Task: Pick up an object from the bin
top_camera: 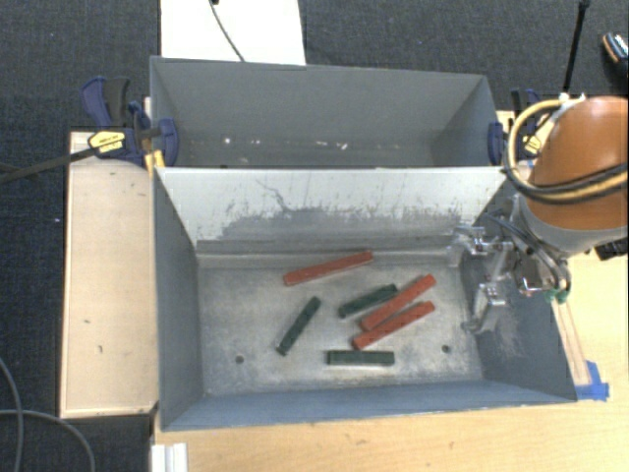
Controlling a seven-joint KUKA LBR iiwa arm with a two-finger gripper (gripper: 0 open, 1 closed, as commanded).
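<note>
**End effector low at right of bin**

Nearest, lower centre: dark green stick (360,358) flat on the bin (324,209) floor. Beyond, two red sticks (395,324) side by side, just left of the end effector (482,315); its grip empty. Farthest, another red stick (327,268).

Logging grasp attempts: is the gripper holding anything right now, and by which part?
Nothing is held. The gripper hangs at the right side of the bin, apart from the nearest red stick.
</note>
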